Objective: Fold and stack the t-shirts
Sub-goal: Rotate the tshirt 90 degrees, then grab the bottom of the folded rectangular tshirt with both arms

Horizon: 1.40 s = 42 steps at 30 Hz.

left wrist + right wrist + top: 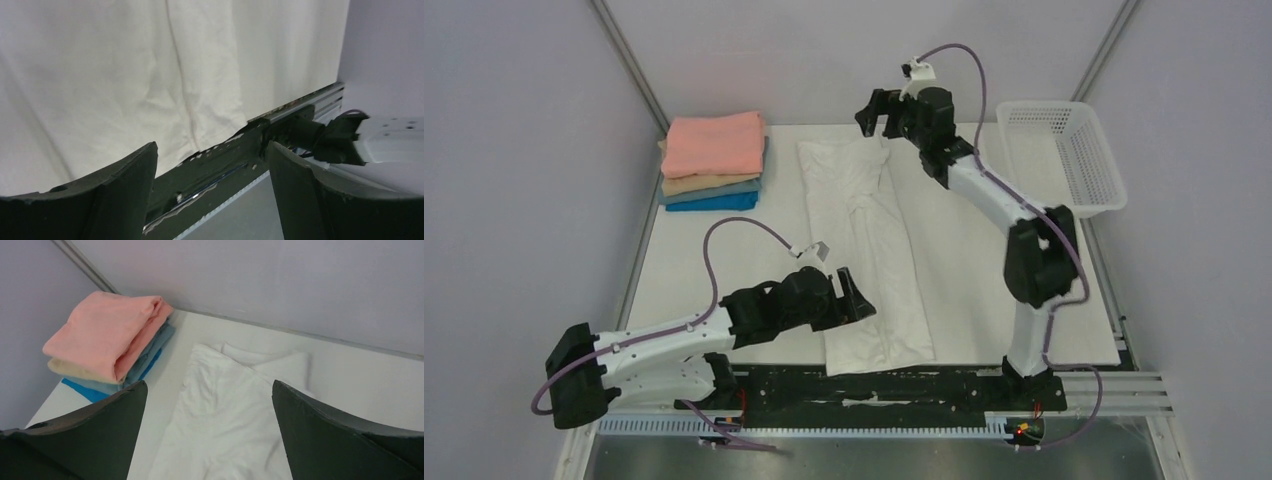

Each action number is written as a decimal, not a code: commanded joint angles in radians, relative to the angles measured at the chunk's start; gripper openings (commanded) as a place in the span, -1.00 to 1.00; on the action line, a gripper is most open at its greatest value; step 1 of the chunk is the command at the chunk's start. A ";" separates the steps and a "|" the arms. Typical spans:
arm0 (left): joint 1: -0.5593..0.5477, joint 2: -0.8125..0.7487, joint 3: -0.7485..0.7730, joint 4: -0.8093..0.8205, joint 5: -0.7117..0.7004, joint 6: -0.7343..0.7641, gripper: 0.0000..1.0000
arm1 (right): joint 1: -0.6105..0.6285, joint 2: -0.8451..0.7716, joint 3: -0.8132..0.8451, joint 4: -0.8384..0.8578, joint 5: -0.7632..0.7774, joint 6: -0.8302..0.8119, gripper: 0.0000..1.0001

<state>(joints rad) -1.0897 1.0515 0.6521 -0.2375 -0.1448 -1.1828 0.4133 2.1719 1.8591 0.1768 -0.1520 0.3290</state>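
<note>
At the surface's near and far edges: two empty hands over a half-folded white t-shirt

Nearest the arm bases, the left hand (856, 296) hovers with its fingers spread wide, holding nothing, just over the near end of the white t-shirt (871, 250). The shirt lies as a long narrow strip with its sides folded in, running away along the middle of the surface (724, 270). Over its far end hangs the right hand (876, 112), also wide and empty. At far left sits a stack of folded t-shirts: salmon pink (714, 143) on top, then tan (709, 183), grey-blue (729, 190) and bright blue (711, 203). A white mesh basket (1089, 165) stands at far right. One risk is that pinching only the top layer lets the folded sides fall open. Another is that an uneven lift skews the fold.
</note>
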 commanded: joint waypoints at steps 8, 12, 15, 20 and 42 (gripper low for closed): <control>-0.015 -0.149 -0.200 -0.237 0.186 0.067 0.57 | 0.011 -0.946 -1.094 -0.241 0.192 -0.048 0.96; -0.016 -0.126 -0.264 -0.136 0.270 0.045 0.35 | 0.038 -1.130 -1.300 -0.234 0.125 0.009 0.96; -0.017 -0.105 -0.286 -0.123 0.292 0.031 0.22 | 0.053 -1.229 -1.372 -0.296 0.146 0.030 0.96; -0.017 -0.083 -0.336 -0.032 0.290 0.004 0.02 | 0.060 -1.349 -1.484 -0.347 0.079 0.044 0.95; -0.018 -0.148 -0.347 -0.042 0.231 -0.024 -0.95 | 0.145 -1.432 -1.689 -0.578 -0.382 0.067 0.11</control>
<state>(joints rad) -1.1019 0.9371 0.3035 -0.2600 0.1104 -1.1782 0.5251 0.7013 0.2306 -0.4252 -0.4297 0.3367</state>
